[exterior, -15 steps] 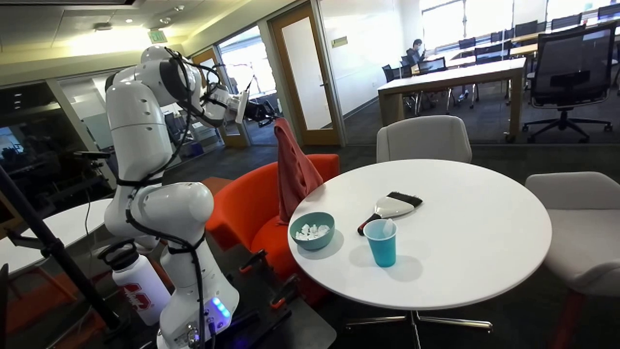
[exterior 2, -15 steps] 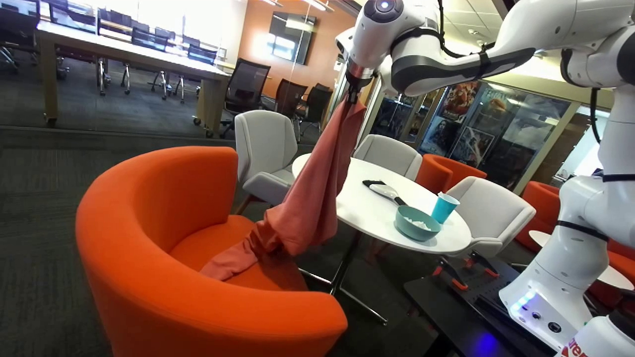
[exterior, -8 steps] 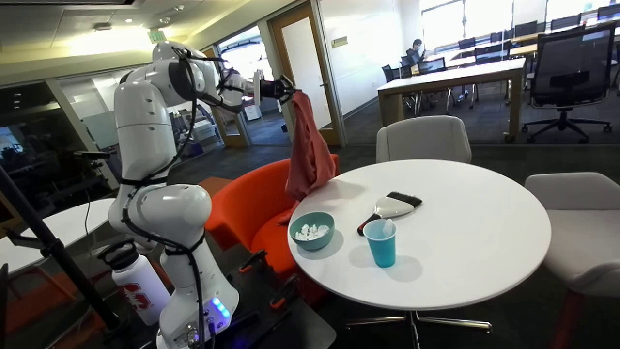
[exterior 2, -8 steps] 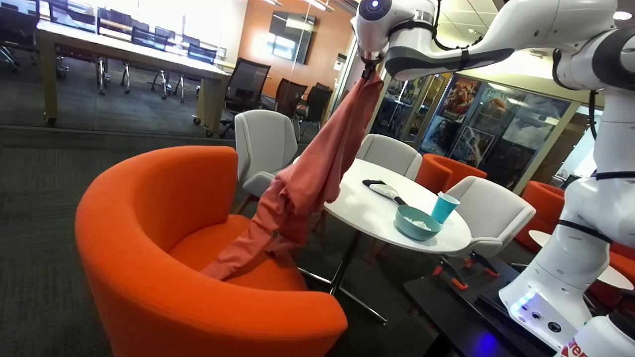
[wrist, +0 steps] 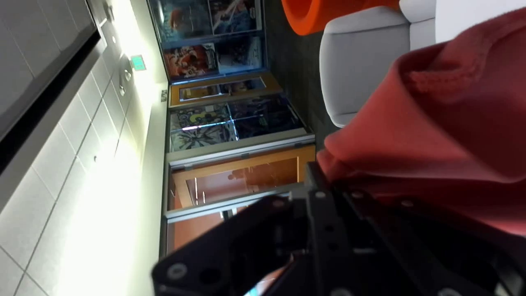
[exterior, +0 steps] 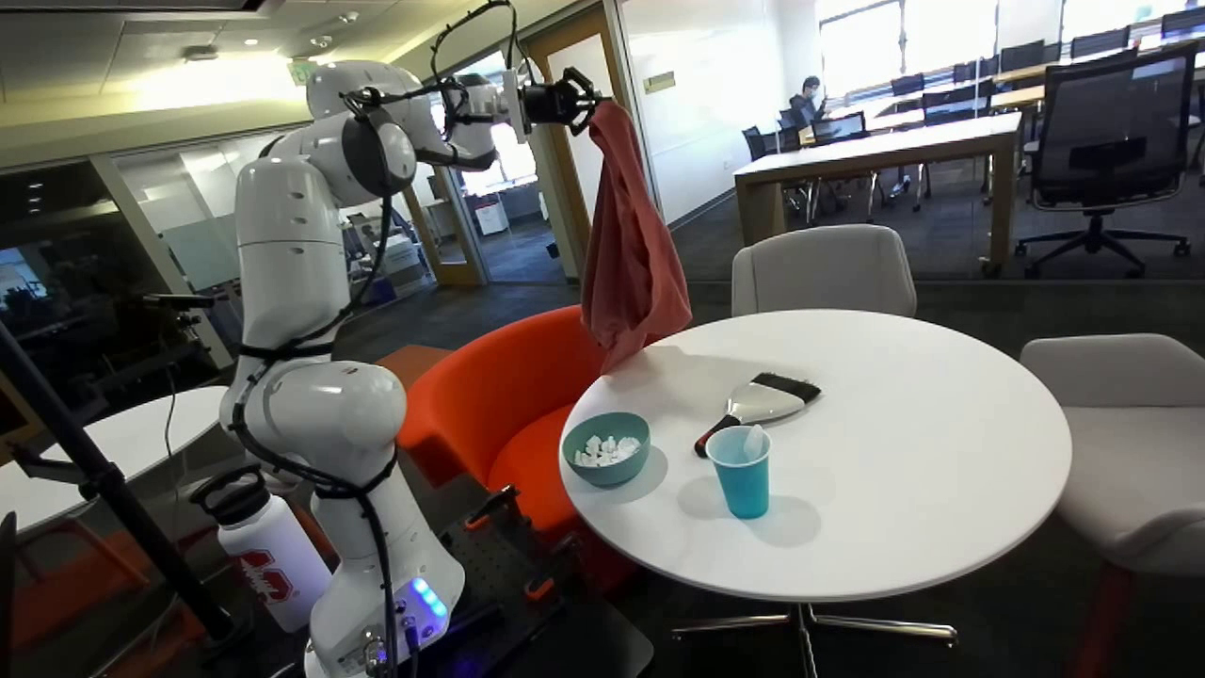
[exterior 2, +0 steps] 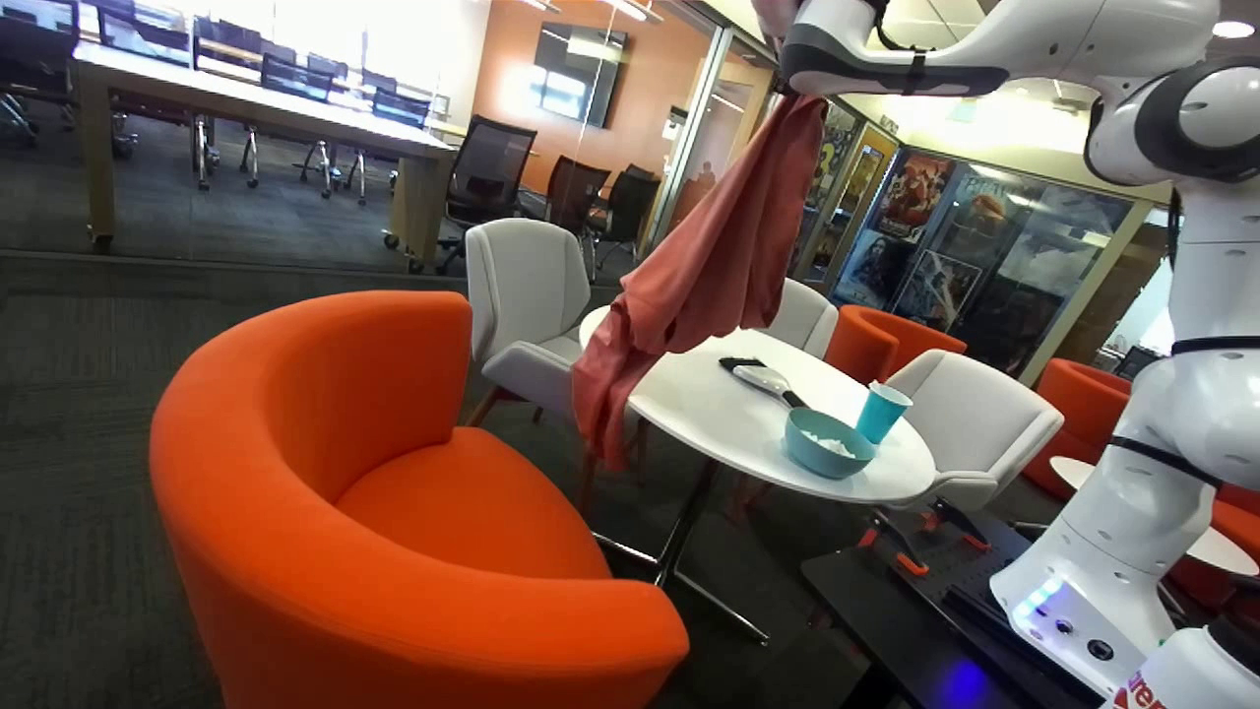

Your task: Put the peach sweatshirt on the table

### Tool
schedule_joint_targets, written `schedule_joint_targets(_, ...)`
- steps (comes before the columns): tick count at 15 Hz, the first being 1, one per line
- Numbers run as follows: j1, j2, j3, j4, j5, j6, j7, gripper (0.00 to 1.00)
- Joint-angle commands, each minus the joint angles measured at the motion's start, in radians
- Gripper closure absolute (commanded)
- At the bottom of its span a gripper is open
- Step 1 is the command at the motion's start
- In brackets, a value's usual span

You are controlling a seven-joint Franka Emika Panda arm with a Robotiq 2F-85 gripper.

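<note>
The peach sweatshirt, a reddish-pink cloth, hangs in the air in both exterior views (exterior: 635,250) (exterior 2: 724,246). My gripper (exterior: 601,100) is shut on its top end, high above the chair side of the round white table (exterior: 904,461). In the wrist view the gripper (wrist: 328,183) has its fingers close together, with the sweatshirt (wrist: 435,148) bunched at the tips and spreading to the right. The lower end of the cloth hangs at the table's edge, clear of the orange chair; I cannot tell whether it touches the table. In an exterior view the arm mostly hides the gripper.
On the table stand a teal bowl (exterior: 607,448) with white pieces, a blue cup (exterior: 741,478), and a brush with a dustpan (exterior: 764,401). An orange chair (exterior 2: 295,423) stands beside the table. Grey chairs (exterior: 824,271) surround its other sides.
My gripper has risen and moved towards the table with the sweatshirt. The sweatshirt's lower end, which lay on the orange chair's seat, has lifted off and now hangs by the table's edge.
</note>
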Motion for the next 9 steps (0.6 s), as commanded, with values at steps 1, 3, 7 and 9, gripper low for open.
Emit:
schedule_joint_targets(1, -0.039, 0.057, 0.017, 0.117, -0.027, -0.053, -0.022, 0.99)
schedule_joint_targets(3, -0.056, 0.067, 0.016, 0.117, -0.002, -0.067, -0.014, 0.99)
schedule_joint_targets(7, -0.073, 0.048, 0.002, 0.035, 0.080, -0.080, 0.029, 0.99)
schedule_joint_targets(9, -0.088, 0.028, 0.013, -0.006, 0.164, -0.073, 0.070, 0.99)
